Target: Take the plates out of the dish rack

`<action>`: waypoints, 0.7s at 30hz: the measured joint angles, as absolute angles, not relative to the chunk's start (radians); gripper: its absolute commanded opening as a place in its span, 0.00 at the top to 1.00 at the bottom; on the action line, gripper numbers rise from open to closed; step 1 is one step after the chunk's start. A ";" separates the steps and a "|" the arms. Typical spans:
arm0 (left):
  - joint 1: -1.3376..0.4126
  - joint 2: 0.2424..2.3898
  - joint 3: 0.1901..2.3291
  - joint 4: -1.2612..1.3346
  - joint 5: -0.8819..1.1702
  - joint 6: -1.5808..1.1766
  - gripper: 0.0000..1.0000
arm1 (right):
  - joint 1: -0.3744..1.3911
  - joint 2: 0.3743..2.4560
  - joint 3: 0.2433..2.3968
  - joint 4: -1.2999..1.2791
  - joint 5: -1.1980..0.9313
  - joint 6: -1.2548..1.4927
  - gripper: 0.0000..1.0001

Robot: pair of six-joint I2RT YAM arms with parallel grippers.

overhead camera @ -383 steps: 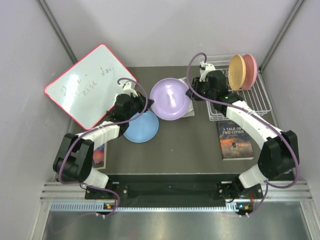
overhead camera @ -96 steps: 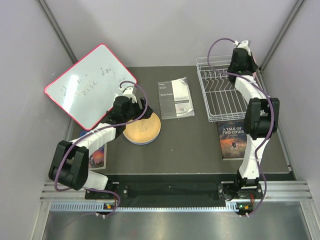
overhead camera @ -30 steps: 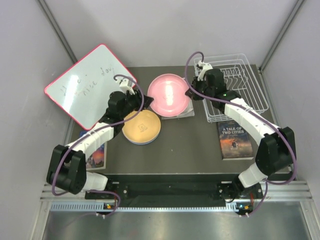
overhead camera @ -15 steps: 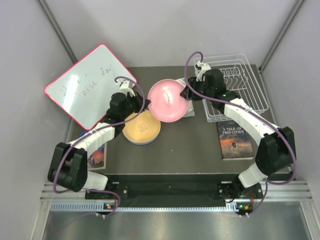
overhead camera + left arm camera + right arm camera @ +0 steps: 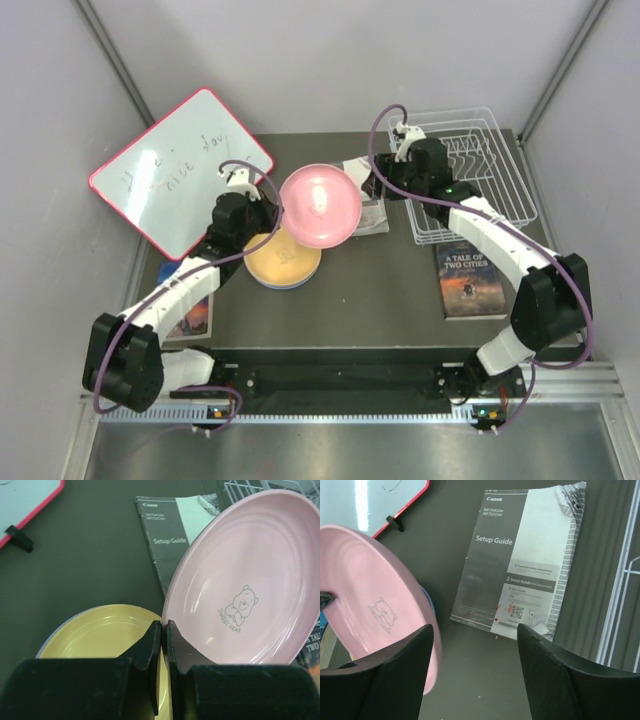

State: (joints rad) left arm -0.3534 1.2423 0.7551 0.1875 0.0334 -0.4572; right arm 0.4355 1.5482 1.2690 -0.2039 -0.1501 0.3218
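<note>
My left gripper is shut on the rim of the pink plate and holds it tilted above the table. In the left wrist view the jaws pinch the pink plate's lower left edge. The orange plate lies flat on top of a stack just below; it also shows in the left wrist view. A blue rim peeks out under the stack. My right gripper is open and empty, just right of the pink plate. The white dish rack holds no plates.
A Setup Guide booklet lies between the plate and the rack, below my right gripper. A red-framed whiteboard lies at the left. A book lies in front of the rack, another at the left front.
The right gripper has let go of the pink plate and opened. The left gripper now holds the plate alone and has carried it left, toward the orange plate.
</note>
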 measured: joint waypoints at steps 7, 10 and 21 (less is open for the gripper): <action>-0.353 1.167 0.749 0.033 -0.126 -0.442 1.00 | 0.414 1.548 1.269 -0.211 -0.124 0.302 0.32; -0.352 1.114 0.714 -0.031 -0.205 -0.445 1.00 | 0.403 1.548 1.269 -0.216 -0.120 0.295 0.31; -0.352 1.060 0.638 -0.150 -0.302 -0.498 1.00 | 0.373 1.548 1.269 -0.227 -0.105 0.287 0.31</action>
